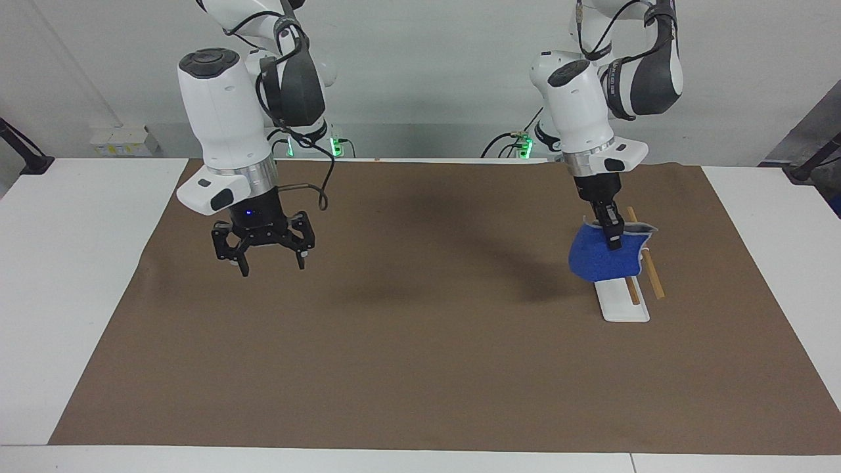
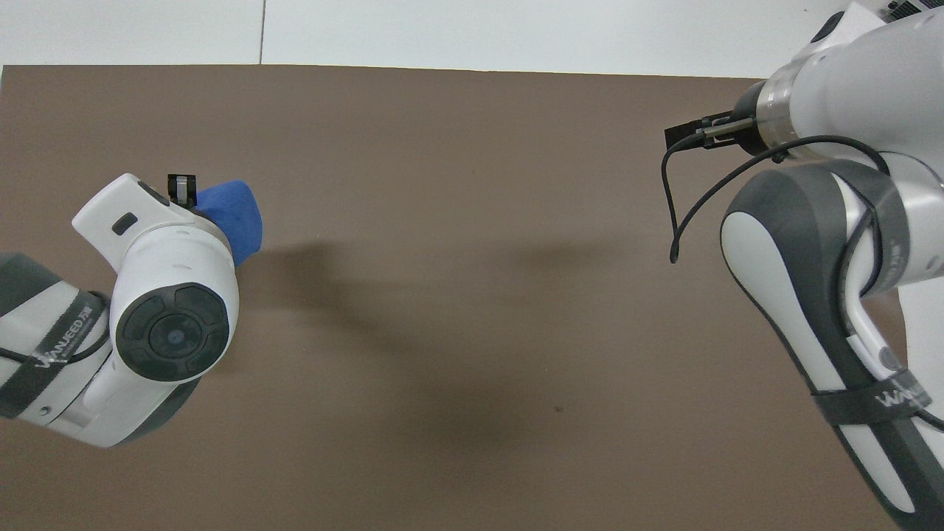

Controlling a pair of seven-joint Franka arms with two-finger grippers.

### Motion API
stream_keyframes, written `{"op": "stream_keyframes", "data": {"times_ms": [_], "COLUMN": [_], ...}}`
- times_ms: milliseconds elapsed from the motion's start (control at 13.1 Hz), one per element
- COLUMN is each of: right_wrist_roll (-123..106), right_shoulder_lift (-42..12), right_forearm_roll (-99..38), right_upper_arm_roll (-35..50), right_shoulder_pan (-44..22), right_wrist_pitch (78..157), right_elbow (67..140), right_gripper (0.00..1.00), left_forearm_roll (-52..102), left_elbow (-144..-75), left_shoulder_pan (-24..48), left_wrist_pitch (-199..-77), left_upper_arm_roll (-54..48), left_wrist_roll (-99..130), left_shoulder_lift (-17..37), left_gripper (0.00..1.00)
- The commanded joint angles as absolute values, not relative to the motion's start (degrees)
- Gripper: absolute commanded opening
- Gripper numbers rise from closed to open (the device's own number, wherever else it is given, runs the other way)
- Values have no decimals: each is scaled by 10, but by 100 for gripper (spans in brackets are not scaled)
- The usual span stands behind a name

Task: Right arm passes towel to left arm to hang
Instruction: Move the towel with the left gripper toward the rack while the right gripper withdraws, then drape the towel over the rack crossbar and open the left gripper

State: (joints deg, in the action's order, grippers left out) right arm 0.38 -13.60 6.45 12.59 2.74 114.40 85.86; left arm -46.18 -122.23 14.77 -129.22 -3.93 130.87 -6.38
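Hanging from the left gripper (image 1: pixel 613 231), which is clamped on its top edge, the blue towel (image 1: pixel 603 259) dangles right over the little white rack (image 1: pixel 621 303) with wooden rods. The right gripper (image 1: pixel 269 256) hovers spread wide over the brown mat (image 1: pixel 420 368), well apart.

The towel rack (image 1: pixel 621 295) is set on the table mat (image 1: pixel 420 368) toward the left arm's end. The towel (image 1: pixel 601 259) is held over the rack by the left gripper (image 1: pixel 612 236). The right gripper (image 1: pixel 269 259) is hung over the mat, well apart from the rack, toward the right arm's end.
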Motion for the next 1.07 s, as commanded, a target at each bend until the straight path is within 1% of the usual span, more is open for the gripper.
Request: {"op": "stream_keyframes", "data": {"times_ms": [0, 153, 306, 535, 764, 917, 993], "right_wrist_roll": [-15, -15, -15, -28, -40, -38, -38], "right_shoulder_lift": [-132, -132, -133, -133, -133, -133, -132], "right_forearm_roll": [74, 74, 76, 67, 48, 31, 39], "right_upper_arm_roll": [132, 131, 130, 134, 133, 131, 131], "right_shoulder_pan": [48, 54, 55, 81, 107, 125, 124], "right_wrist_pitch": [1087, 1044, 1004, 975, 939, 906, 904], "right_elbow": [832, 817, 808, 790, 782, 763, 763], "right_gripper": [100, 100, 100, 100, 100, 100, 100], "left_forearm_roll": [-538, -585, -609, -610, -610, -610, -610], "left_elbow": [-1257, -1294, -1317, -1340, -1380, -1388, -1388], "left_shoulder_pan": [120, 85, 55, 25, -11, -26, -27], "left_wrist_pitch": [-1317, -1375, -1417, -1475, -1539, -1556, -1556], "left_upper_arm_roll": [-43, -43, -43, -43, -43, -43, -43], "left_wrist_roll": [1343, 1353, 1367, 1368, 1373, 1389, 1404], "left_shoulder_lift": [-91, -105, -111, -112, -121, -122, -122], "left_gripper": [0, 0, 0, 0, 0, 0, 0]}}
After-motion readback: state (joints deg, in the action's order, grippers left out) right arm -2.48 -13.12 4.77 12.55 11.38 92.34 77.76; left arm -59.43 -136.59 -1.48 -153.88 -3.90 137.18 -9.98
